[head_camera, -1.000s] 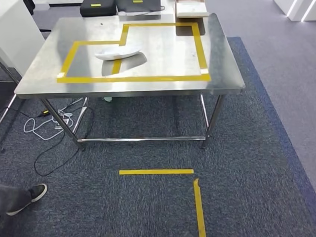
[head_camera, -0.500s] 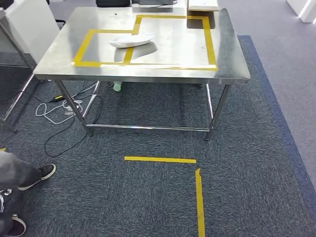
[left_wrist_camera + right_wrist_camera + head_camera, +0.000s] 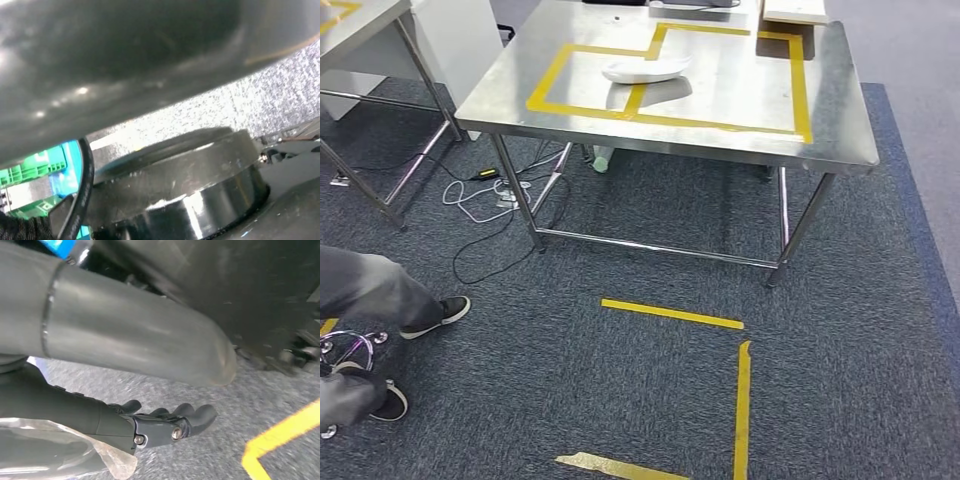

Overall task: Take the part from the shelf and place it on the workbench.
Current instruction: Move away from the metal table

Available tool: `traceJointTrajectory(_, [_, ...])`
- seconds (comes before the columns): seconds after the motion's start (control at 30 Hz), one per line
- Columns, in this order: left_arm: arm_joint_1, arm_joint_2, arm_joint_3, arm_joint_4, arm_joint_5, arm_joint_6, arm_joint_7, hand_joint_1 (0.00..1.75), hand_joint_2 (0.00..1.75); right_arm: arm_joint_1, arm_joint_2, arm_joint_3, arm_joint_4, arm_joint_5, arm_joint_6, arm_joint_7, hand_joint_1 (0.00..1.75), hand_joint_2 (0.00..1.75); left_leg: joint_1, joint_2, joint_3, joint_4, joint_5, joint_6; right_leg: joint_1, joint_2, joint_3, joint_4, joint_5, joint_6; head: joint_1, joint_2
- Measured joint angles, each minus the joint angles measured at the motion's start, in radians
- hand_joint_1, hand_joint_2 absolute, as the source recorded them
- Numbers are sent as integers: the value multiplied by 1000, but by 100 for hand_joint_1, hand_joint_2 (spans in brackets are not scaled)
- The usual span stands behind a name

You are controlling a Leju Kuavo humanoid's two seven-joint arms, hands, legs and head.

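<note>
One part is seen in the head view, at 12 o'clock. It is white, smooth and long, with a curved shape like a little boat. It is laid flat on the workbench, right on top of a yellow tape line. The workbench is made of shiny grey metal, with a flat top and thin metal legs. A big shape with corners is marked on its top by the yellow tape.

The right hand is seen in the right wrist view. Its dark fingers are stretched out, bent a little at the tips, and nothing is held in them. It is hung over the rough dark blue-grey carpet. How the left hand is held cannot be told.

Three strips of floor tape, yellow and flat, are stuck on the carpet at 6 o'clock, in front of the workbench. Thin cables, some white and some black, are curled on the floor at 10 o'clock, by one bench leg. A small pale green thing is seen under the bench. A person's legs in grey trousers are stretched out at 9 o'clock, with two black shoes with white soles. A second metal table and a white cabinet are placed at 11 o'clock.
</note>
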Motion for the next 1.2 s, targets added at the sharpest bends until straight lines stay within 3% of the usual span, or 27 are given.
traceJointTrajectory(0.07, [2, 0, 0, 0, -8, 0, 1, 0, 0, 0, 0, 9, 0, 12, 11, -3, 0, 0, 1, 9, -12, 16, -9, -11, -3, -22, -3, -4, 10, -10, -3, 0])
traceJointTrajectory(0.1, [2, 0, 0, 0, -12, 0, 1, 0, 0, -1, 0, 14, 0, 16, 15, -5, 0, 0, 1, 24, -26, 46, -31, -18, -6, -35, -5, -7, 15, -15, -7, 0])
traceJointTrajectory(0.2, [-1, 1, 0, 0, -20, 1, 0, 0, 0, 3, 0, 22, 0, 21, 19, -6, 0, 0, 15, 64, -97, 222, -128, -39, -7, -80, -14, -7, 19, -19, -15, 0])
traceJointTrajectory(0.23, [-1, 1, 0, 0, -21, 1, 0, 0, 0, 4, 0, 24, 0, 23, 20, -4, 0, 0, 20, 68, -110, 263, -141, -45, -7, -96, -17, -6, 20, -18, -14, 0])
traceJointTrajectory(0.27, [1, 2, 0, 0, -21, 1, 0, 0, 0, 4, 0, 26, 0, 25, 20, -3, 0, 0, 26, 72, -106, 269, -136, -49, -7, -110, -20, -6, 20, -17, -15, 0])
traceJointTrajectory(0.33, [3, 3, 0, 0, -22, 1, 0, 0, 0, 2, 0, 33, 0, 28, 21, -5, 0, 0, 33, 92, -46, 172, -81, -55, -8, -136, -19, -5, 21, -14, -15, 0])
traceJointTrajectory(0.4, [0, 3, 0, 0, -22, 2, 0, 0, 0, 1, 0, 37, 0, 30, 18, -14, 0, 0, 29, 139, 23, 44, -40, -52, -5, -157, -18, -3, 21, -6, -15, 0])
traceJointTrajectory(0.47, [-1, 4, 0, 0, -22, 3, 1, 0, 0, 0, 0, 40, 0, 32, 12, -24, 0, 0, 21, 160, 39, -4, -34, -40, -2, -177, -19, -2, 22, 6, -14, 0])
traceJointTrajectory(0.53, [3, 5, 1, 0, -22, 4, 2, 0, 0, -3, 0, 44, 0, 33, 9, -28, 0, 0, 19, 141, 30, -8, -29, -23, -4, -190, -21, -2, 21, 17, -14, 0])
traceJointTrajectory(0.6, [6, 6, 2, 0, -23, 5, 3, 0, 0, -4, 1, 46, 0, 34, 9, -30, 0, 0, 21, 121, 26, -14, -20, -5, -8, -151, -37, 32, -10, 26, -10, 0])
traceJointTrajectory(0.67, [4, 6, 2, 0, -26, 5, 3, 0, 0, 0, 1, 49, 0, 35, 9, -29, 0, 0, 19, 97, 19, -16, -12, 8, -9, -89, -88, 148, -79, 27, -6, 0])
traceJointTrajectory(0.73, [2, 5, 4, 0, -27, 5, 3, 0, 0, 7, 1, 53, 0, 38, 6, -33, 0, 0, 13, 70, 12, -16, -6, 15, -8, -65, -146, 273, -125, 24, -5, 0])
traceJointTrajectory(0.77, [3, 5, 5, 0, -26, 7, 6, 0, 0, 9, 1, 55, 0, 39, -2, -45, 0, 0, 10, 56, 11, -15, -5, 16, -7, -61, -157, 293, -120, 22, -5, 0])
traceJointTrajectory(0.8, [4, 4, 7, 0, -23, 9, 10, 0, 0, 10, 1, 57, 0, 39, -16, -64, 0, 0, 9, 42, 10, -14, -4, 17, -7, -58, -148, 272, -96, 19, -5, 0])
traceJointTrajectory(0.83, [5, 2, 9, 0, -21, 14, 15, 0, 0, 10, 1, 61, 0, 40, -35, -88, 0, 0, 8, 27, 10, -12, -4, 16, -7, -48, -122, 215, -57, 16, -5, 0])
traceJointTrajectory(0.9, [4, -4, 17, 0, -18, 22, 25, 0, 0, 11, 1, 69, 0, 45, -61, -123, 0, 0, 6, 0, 5, -3, -4, 12, -11, 1, -62, 81, 0, 11, -6, 0])
traceJointTrajectory(0.97, [1, -10, 23, 0, -19, 25, 28, 0, 0, 11, 1, 78, 1, 50, -65, -132, 0, 0, 6, -23, -7, 6, -3, 3, -14, 32, -33, 20, 8, 9, -6, 0])
traceJointTrajectory(1.03, [2, -12, 28, 0, -21, 26, 34, 0, 0, 11, 2, 84, 1, 51, -63, -132, 0, 0, 8, -40, -18, 8, 2, -10, -14, 13, -26, 12, 8, 4, -6, 0])
traceJointTrajectory(1.07, [4, -13, 30, 1, -22, 28, 36, 0, 0, 11, 2, 86, 1, 51, -62, -132, 0, 0, 8, -28, -23, 15, -2, -15, -14, 1, -24, 9, 12, 0, -7, 0])
traceJointTrajectory(1.13, [3, -14, 32, 1, -26, 33, 39, 0, 0, 13, 3, 89, 1, 55, -59, -131, 0, 0, 7, 21, -50, 74, -41, -26, -17, -29, -21, 3, 16, -8, -13, 0])
traceJointTrajectory(1.2, [0, -16, 33, 1, -29, 36, 39, 0, 0, 16, 3, 92, 1, 55, -56, -129, 0, 0, 12, 61, -106, 200, -104, -38, -15, -64, -20, 3, 14, -12, -18, 0])
